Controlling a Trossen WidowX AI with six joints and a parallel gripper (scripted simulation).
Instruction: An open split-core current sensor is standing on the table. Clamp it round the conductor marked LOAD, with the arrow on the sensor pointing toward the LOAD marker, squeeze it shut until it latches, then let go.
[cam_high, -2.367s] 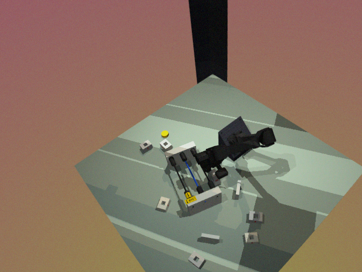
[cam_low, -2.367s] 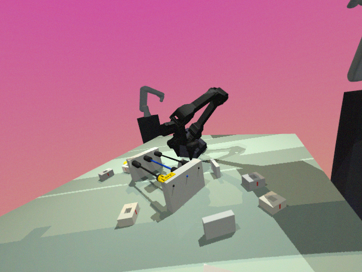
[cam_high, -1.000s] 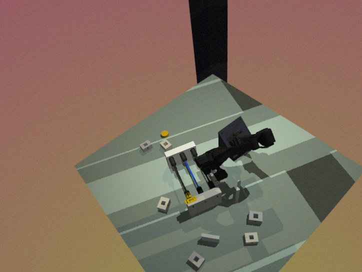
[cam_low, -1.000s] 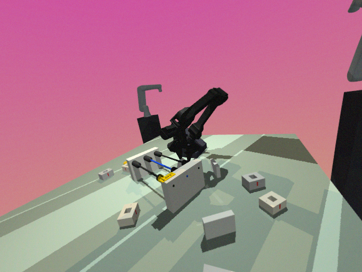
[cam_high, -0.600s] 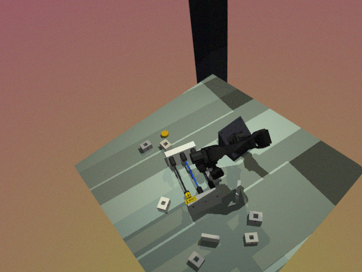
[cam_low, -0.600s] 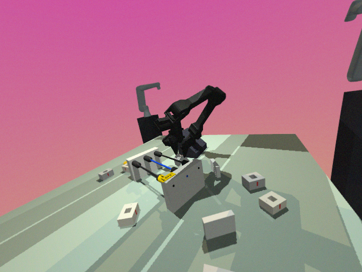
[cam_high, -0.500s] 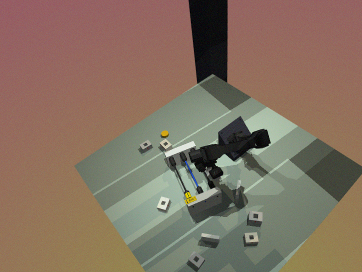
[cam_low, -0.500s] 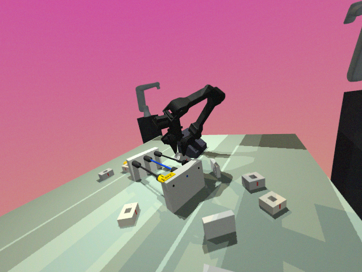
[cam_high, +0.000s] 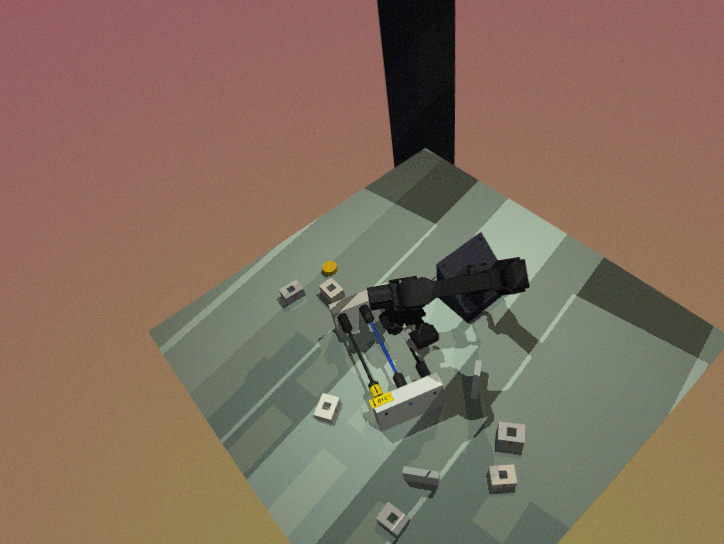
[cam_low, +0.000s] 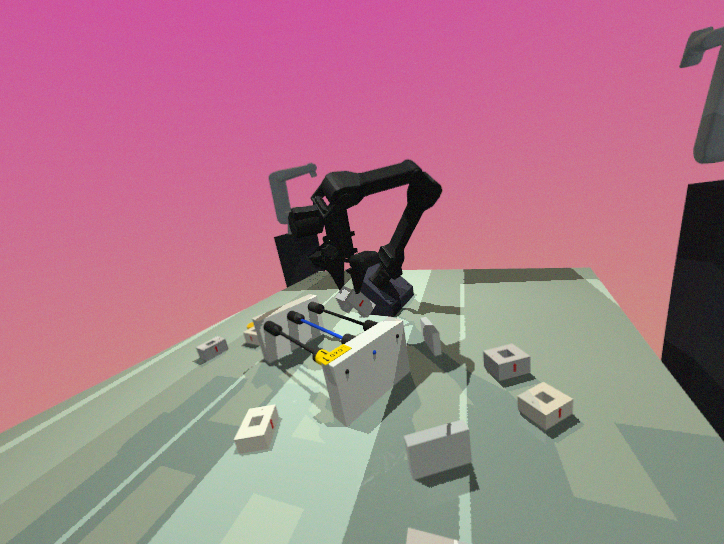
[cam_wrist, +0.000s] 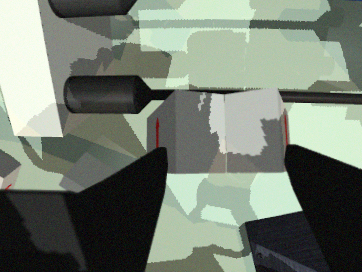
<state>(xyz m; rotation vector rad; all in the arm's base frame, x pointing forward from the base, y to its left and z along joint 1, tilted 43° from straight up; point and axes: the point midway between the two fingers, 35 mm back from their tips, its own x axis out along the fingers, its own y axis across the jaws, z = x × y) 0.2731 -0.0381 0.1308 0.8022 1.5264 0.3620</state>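
My gripper (cam_high: 406, 331) (cam_low: 348, 290) (cam_wrist: 225, 154) is shut on the grey split-core sensor (cam_low: 361, 304) (cam_wrist: 195, 145), off the table. In the wrist view its two halves meet at a central seam, with a red mark on each outer side; whether the jaws stand open is hard to tell. The LOAD conductor (cam_high: 361, 359) (cam_low: 298, 344) is the black outer one with the yellow LOAD marker (cam_high: 381, 399) (cam_low: 333, 355). The sensor is on the opposite side of the rack, beside the unmarked black conductor (cam_low: 339, 315) (cam_wrist: 320, 97). Contact between them cannot be told.
A blue conductor (cam_high: 384, 349) (cam_low: 318, 328) runs between the two black ones. White end blocks (cam_high: 409, 410) (cam_low: 374, 380) hold all the conductors. Several square blocks with holes (cam_high: 327, 407) (cam_low: 506, 361), upright plates (cam_high: 420, 476) (cam_low: 438, 453) and a yellow disc (cam_high: 329, 267) stand around.
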